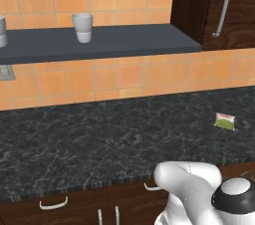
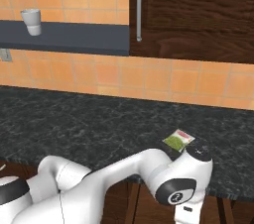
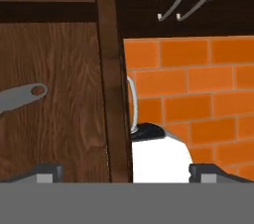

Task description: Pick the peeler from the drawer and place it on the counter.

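In the hand view, the peeler (image 3: 22, 96) is a thin grey tool with a hole near its end. It lies on the wooden bottom of the open drawer (image 3: 59, 69), at the left edge. My gripper (image 3: 128, 173) hangs above the drawer's dark front wall (image 3: 111, 94), open, with nothing between its fingertips (image 3: 47, 172), and apart from the peeler. The black marbled counter (image 1: 99, 139) runs across both base views (image 2: 74, 124). My arm bends down past its front edge.
A green-and-white packet (image 1: 224, 121) lies on the counter's right part (image 2: 178, 140). A white cup (image 1: 82, 27) stands on the blue-grey wall shelf (image 1: 124, 40). A dark upper cabinet (image 2: 198, 10) hangs to the right. Orange brick floor (image 3: 198, 84) lies beside the drawer.
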Tool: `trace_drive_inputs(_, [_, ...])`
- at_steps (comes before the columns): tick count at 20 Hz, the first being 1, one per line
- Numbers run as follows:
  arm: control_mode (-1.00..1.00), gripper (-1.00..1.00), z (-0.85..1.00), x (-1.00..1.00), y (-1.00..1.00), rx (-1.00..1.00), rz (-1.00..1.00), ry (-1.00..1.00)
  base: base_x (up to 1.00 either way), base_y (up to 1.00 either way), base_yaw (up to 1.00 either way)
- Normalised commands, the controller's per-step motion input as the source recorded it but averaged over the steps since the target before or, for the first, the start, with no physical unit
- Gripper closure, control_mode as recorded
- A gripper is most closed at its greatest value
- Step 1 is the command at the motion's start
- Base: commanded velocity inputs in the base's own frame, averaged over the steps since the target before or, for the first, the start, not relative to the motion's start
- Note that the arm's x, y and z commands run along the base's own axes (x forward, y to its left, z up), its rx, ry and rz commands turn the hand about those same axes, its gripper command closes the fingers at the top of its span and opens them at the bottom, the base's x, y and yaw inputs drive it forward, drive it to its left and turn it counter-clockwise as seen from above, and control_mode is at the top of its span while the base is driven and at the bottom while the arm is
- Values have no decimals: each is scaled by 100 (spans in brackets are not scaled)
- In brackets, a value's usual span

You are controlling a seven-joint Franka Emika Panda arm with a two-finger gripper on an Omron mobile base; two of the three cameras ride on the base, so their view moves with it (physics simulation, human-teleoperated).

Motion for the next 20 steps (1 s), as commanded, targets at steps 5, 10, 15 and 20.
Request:
trace_drive_inputs(5, [-100,-100,-58,1,-21,32,-6,12,0,0,0])
trace_drive_inputs(10, [-100,-100,-57,3,-30,13,-2,1,0,0,0])
trace_drive_inputs(15, [-100,-100,-36,7,-6,1,0,-1,0,0,0])
trace_drive_inputs(20, [-100,-100,-44,-3,-31,-2,0,0,0,0,0])
